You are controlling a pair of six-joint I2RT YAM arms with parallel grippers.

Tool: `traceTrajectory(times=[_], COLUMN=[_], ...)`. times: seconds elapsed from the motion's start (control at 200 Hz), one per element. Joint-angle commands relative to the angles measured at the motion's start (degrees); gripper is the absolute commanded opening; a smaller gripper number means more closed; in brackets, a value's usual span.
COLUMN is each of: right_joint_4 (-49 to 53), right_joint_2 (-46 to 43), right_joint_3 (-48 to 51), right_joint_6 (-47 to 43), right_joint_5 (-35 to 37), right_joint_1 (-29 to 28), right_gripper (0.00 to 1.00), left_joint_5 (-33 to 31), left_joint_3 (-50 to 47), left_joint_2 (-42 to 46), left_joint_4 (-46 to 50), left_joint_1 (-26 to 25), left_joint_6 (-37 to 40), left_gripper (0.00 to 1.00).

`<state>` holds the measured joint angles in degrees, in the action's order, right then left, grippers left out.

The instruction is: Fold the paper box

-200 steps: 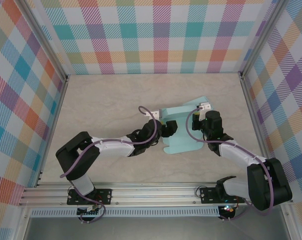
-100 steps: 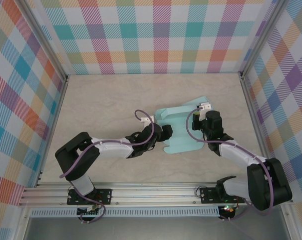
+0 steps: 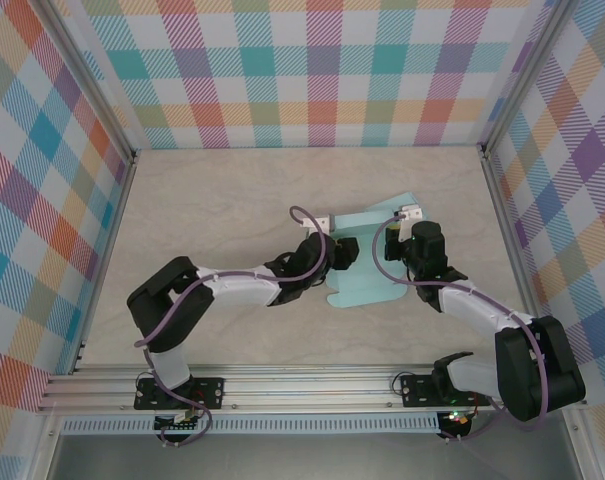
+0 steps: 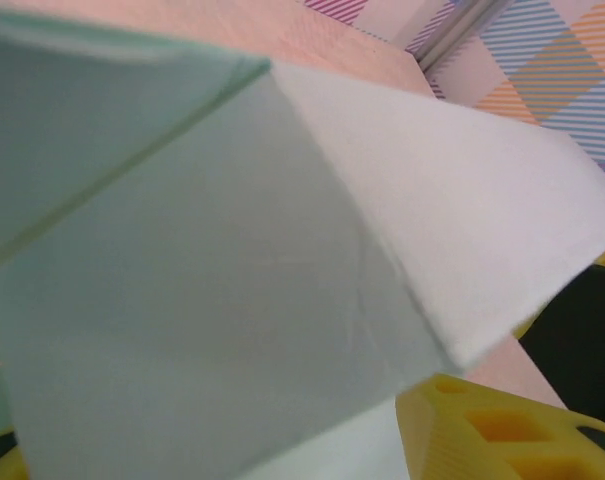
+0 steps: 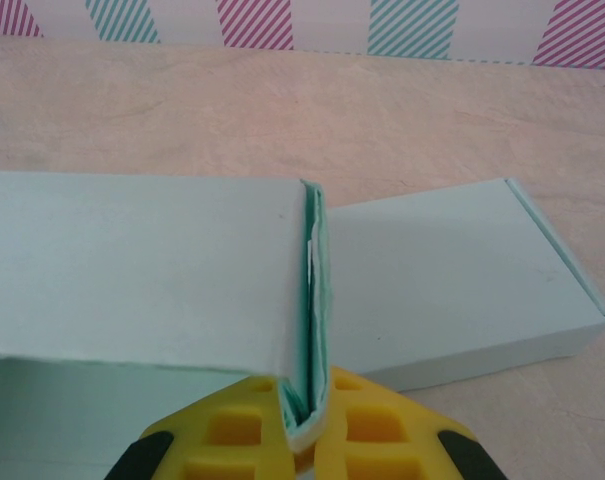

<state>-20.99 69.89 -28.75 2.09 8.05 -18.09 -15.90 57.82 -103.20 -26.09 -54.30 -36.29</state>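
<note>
between the yellow fingers [image 5: 232,440] of the right gripper [image 5: 307,440], pressed tight together, an upright folded seam of the pale green paper box [image 5: 132,260] is pinched. panels of the box spread away to either side of the seam, low over the table [image 5: 282,110]. at the box's left edge the left gripper [image 3: 342,250] sits against a raised flap, very close past one yellow finger [image 4: 492,425]; whether it is spread or clamping the flap i cannot tell. seen from above, the box lies mid-table between the two grippers.
</note>
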Motion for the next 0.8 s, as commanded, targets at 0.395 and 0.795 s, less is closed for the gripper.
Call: traceTrajectory(times=[0.395, 0.795], right_joint_4=[-1.9, -2.1], right_joint_2=[-0.3, -0.6], right_joint_3=[-0.6, -0.2], right_joint_6=[-0.6, -0.6], right_joint_5=[-1.2, -1.1], right_joint_1=[-0.4, -0.4], right_gripper=[0.0, 0.0], left_joint_5=[1.8, -2.5], left_joint_3=[-2.7, -8.9], left_joint_2=[4.8, 8.7], left_joint_4=[4.3, 8.7], left_joint_1=[-1.1, 0.7], left_joint_6=[-0.5, -5.0], left_gripper=[0.59, 0.77])
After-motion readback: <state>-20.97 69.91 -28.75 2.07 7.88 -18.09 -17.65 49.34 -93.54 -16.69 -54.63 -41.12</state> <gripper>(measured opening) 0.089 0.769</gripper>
